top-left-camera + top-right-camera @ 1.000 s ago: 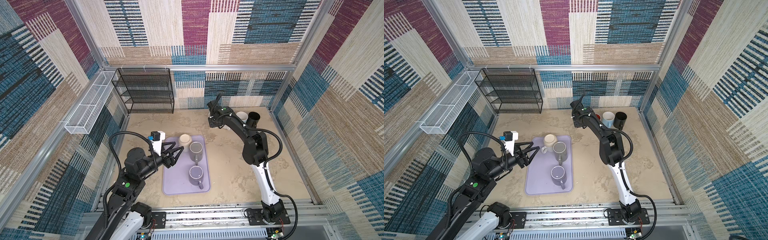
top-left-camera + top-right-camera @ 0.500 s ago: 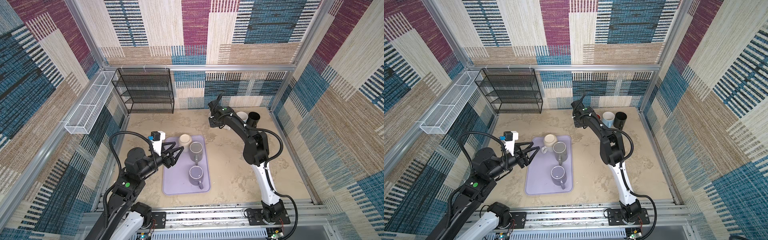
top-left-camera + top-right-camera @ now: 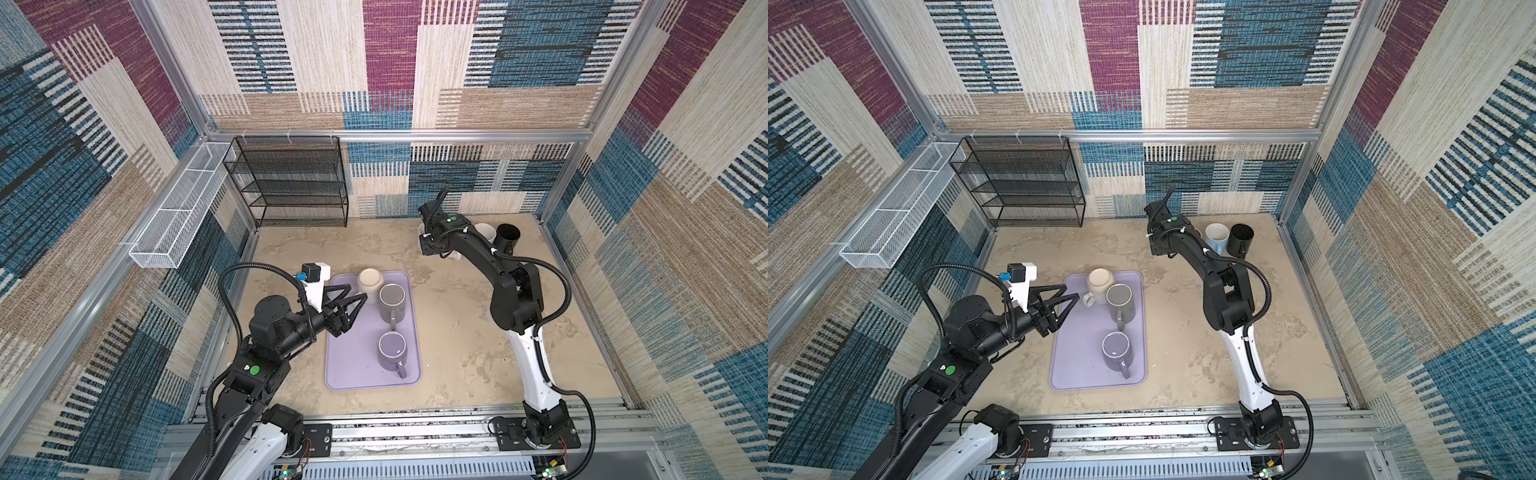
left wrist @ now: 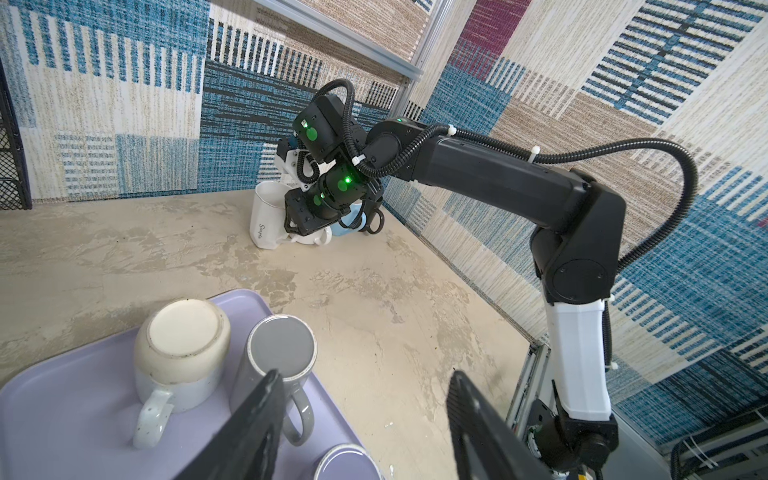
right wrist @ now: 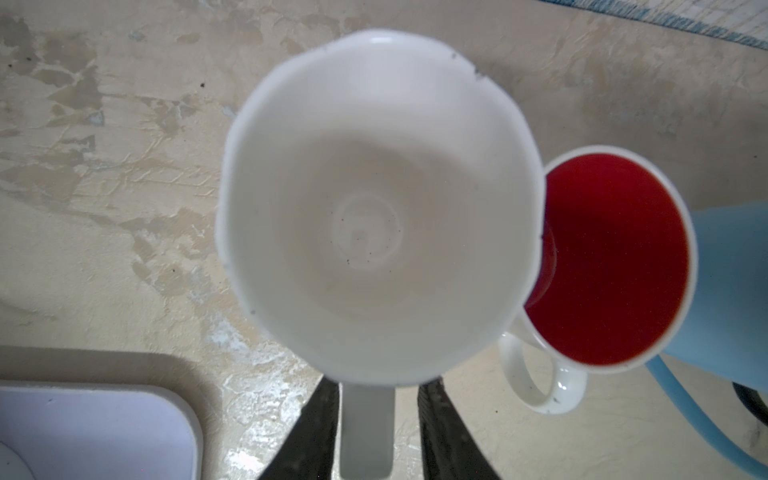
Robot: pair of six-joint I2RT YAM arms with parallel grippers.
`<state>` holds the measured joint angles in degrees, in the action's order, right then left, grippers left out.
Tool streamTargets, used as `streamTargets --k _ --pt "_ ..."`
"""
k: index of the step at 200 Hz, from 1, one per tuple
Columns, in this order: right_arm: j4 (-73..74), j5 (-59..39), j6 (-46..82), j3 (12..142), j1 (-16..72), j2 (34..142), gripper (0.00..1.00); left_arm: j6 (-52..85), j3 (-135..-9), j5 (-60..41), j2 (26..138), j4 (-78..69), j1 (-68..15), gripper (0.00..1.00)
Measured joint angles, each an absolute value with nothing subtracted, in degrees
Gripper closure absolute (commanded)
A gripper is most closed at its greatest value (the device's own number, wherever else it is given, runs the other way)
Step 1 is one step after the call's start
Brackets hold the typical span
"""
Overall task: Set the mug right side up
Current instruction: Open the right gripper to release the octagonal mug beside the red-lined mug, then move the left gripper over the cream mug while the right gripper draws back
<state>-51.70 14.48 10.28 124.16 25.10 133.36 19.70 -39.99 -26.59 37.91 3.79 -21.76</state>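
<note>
Vertically set mug, jaws astride its handle

White mug (image 5: 374, 216) stands at the back right of the bench (image 5: 104, 166), long axis vertical, mouth up, just beside a red-lined mug (image 5: 615, 257). Right gripper (image 5: 378, 388) jaws flank its handle (image 5: 365, 432), slightly parted, not clamping. Left gripper (image 4: 365, 375) hovers above the tray (image 3: 353, 374), jaws wide, empty.

Robot lab test cell, aluminium frame (image 3: 457, 135), patchwork carpet wall panels (image 3: 390, 62), left arm (image 3: 270, 328) and right arm (image 3: 515, 299) bolted to a front rail (image 3: 415, 432), black wire rack (image 3: 291, 183)
</note>
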Motion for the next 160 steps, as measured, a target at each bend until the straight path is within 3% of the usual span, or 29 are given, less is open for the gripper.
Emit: streamTargets --k 160 --pt "-29.65 5.32 6.96 95.18 25.10 104.95 0.43 19.46 -40.62 -21.21 38.24 6.24 -21.76 0.37"
